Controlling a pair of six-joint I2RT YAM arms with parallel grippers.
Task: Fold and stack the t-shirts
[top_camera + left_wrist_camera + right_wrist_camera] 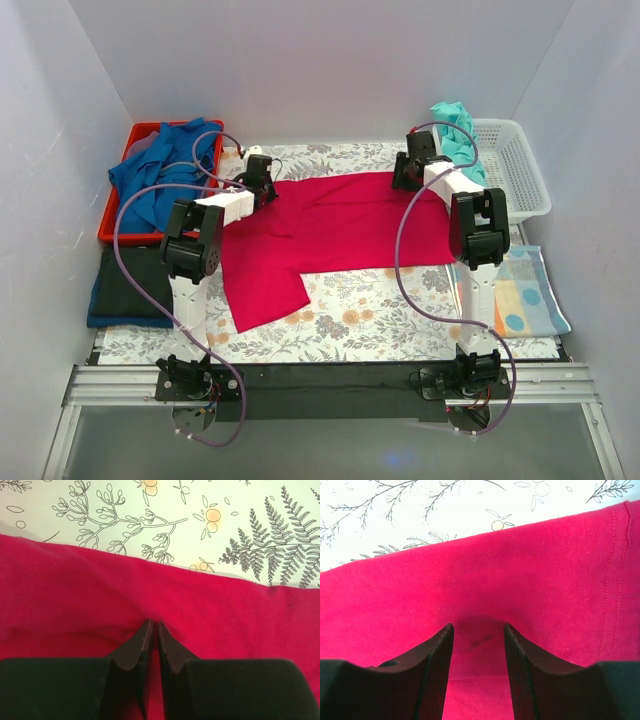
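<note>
A crimson-pink t-shirt point(340, 225) lies spread across the floral table cover, one sleeve hanging toward the front left. At the shirt's far left edge, my left gripper point(262, 180) is shut, its tips point(154, 624) pinching a thin fold of the crimson cloth point(75, 590). My right gripper point(408, 170) is at the far right edge. It stands open point(477, 627), both fingers pressed down onto the crimson fabric point(545, 570) near a stitched hem. A teal t-shirt point(455, 130) hangs over the white basket. Crumpled blue t-shirts point(165, 170) fill the red bin. A black folded t-shirt point(125, 285) lies at the left.
The red bin point(115, 215) stands at the back left and the white basket point(515, 170) at the back right. An orange-and-blue spotted patchwork cloth point(525, 290) lies at the right, beside the right arm. White walls close in three sides.
</note>
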